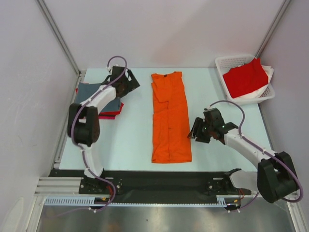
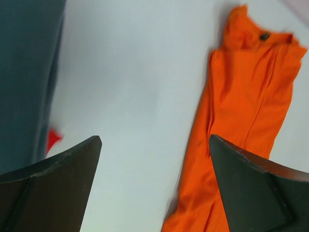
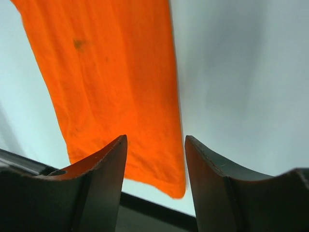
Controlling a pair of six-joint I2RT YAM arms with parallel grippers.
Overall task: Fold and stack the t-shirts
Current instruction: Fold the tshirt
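A bright orange t-shirt [image 1: 170,118] lies in the table's middle, folded lengthwise into a long strip, collar at the far end. It shows in the left wrist view [image 2: 246,96] and the right wrist view [image 3: 111,82]. A slate grey t-shirt [image 1: 91,92] lies folded at the far left on a red or magenta one [image 1: 112,112]. A red t-shirt [image 1: 245,77] lies in the basket. My left gripper [image 1: 131,81] is open and empty, left of the orange collar. My right gripper [image 1: 195,134] is open and empty, just right of the orange shirt's lower right edge.
A white lattice basket [image 1: 224,64] stands at the far right corner. A black rail [image 1: 159,179] runs along the table's near edge. Grey walls close in the left and right sides.
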